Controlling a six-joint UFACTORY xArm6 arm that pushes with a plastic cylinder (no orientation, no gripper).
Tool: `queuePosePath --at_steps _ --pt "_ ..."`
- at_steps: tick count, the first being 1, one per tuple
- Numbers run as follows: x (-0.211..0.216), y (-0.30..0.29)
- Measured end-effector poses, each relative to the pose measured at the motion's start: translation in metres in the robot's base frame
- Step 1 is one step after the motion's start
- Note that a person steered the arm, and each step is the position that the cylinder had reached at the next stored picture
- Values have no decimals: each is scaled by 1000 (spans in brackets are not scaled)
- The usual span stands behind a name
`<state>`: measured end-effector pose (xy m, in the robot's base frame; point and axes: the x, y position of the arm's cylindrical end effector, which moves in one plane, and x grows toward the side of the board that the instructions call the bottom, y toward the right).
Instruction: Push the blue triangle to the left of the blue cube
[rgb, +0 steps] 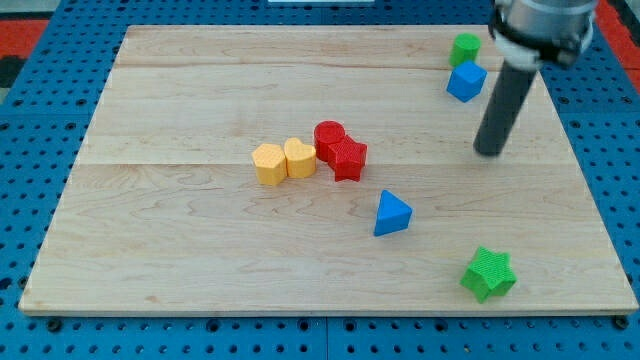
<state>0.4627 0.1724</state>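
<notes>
The blue triangle (392, 214) lies on the wooden board (200, 250) right of the middle, towards the view's bottom. The blue cube (466, 81) sits near the view's top right, just below a green block (464, 48). My tip (489, 152) is over the board below and slightly right of the blue cube, and above and to the right of the blue triangle, touching neither.
A yellow hexagon-like block (268, 164) and a yellow heart (299, 158) sit together at the middle, with a red cylinder (329, 139) and a red star (349, 159) just right of them. A green star (488, 273) lies at the bottom right.
</notes>
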Motion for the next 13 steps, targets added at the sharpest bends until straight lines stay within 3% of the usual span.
queuePosePath --at_steps 2,3,5,7,8,11,12,13 --pt "122 -89" --pt "108 -141" --pt "20 -50" --pt "59 -41" --pt "50 -96" --pt "-41 -61" --pt "-21 -32" --pt "-21 -88"
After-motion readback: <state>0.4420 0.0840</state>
